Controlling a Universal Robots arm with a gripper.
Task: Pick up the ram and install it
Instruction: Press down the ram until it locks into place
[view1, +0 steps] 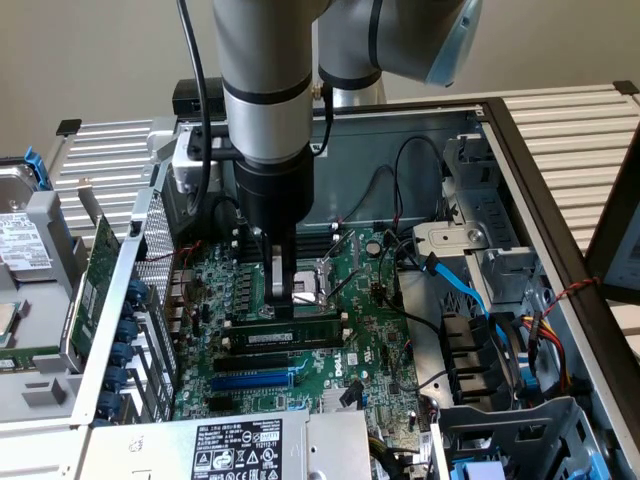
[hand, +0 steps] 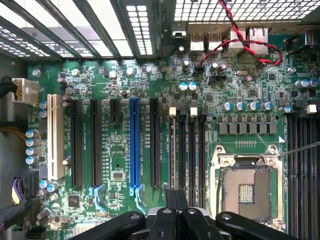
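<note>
Inside the open computer case (view1: 520, 150), catalogued as follows: 1 green motherboard (view1: 375, 340), lying flat, with an empty CPU socket (hand: 247, 192) and 1 blue expansion slot (hand: 134, 142) among black ones. 1 ram (view1: 300, 327), a narrow green stick with dark chips, standing on edge in a memory slot near the board's middle, just in front of the socket in the exterior view. 1 gripper (view1: 284, 298), pointing straight down over the middle of the ram; jaws pressed together, fingertips at the ram's top edge, though a pinch on it cannot be confirmed. 1 green expansion card (view1: 95, 265) upright outside the case wall on the exterior view's left. Blue and black cables (view1: 470, 290) on the exterior view's right
</note>
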